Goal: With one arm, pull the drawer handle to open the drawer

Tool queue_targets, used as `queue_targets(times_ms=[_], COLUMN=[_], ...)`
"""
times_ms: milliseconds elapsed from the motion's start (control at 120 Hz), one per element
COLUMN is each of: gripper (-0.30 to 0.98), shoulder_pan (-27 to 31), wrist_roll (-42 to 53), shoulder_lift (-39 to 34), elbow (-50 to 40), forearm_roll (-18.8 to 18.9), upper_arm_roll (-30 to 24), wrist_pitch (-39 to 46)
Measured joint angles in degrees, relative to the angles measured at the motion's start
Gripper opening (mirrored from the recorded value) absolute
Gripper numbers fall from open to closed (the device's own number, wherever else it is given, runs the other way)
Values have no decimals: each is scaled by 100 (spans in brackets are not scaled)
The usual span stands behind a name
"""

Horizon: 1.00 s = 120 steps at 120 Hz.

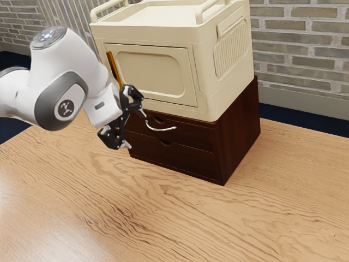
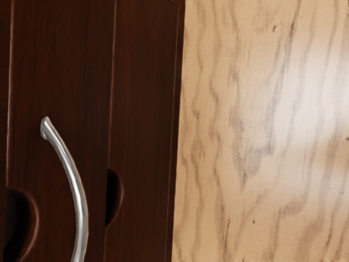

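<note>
hovering at the dark wooden drawer cabinet (image 1: 238, 134), black two-finger gripper (image 1: 135, 129), fingertips spread apart. curved silver drawer handle (image 1: 162, 129) near them, mounted on the upper drawer (image 1: 193, 137) front.

A grey-beige brick wall (image 1: 300, 41) was edged at its foot by a pale skirting board (image 1: 305, 102), with dark blue floor (image 1: 322, 119) seen below. Pale upright slats (image 1: 71, 12) were glimpsed behind. The light, wavy-grained wooden desk (image 1: 262, 218) was whitened by glare in places.

Cream cabinet (image 1: 144, 102), orange bar (image 1: 114, 66), grey brick wall (image 1: 305, 42), wood-grained table (image 1: 163, 218)
</note>
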Motion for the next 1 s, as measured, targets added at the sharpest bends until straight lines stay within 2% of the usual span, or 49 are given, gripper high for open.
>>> queue_targets(times_ms=[442, 1000], gripper=[67, 67], shoulder_pan=[53, 61], wrist_roll=[685, 1055], shoulder_lift=[248, 622], elbow=[-56, 68], forearm_roll=[-58, -217], upper_arm_roll=[8, 79], wrist_pitch=[313, 517])
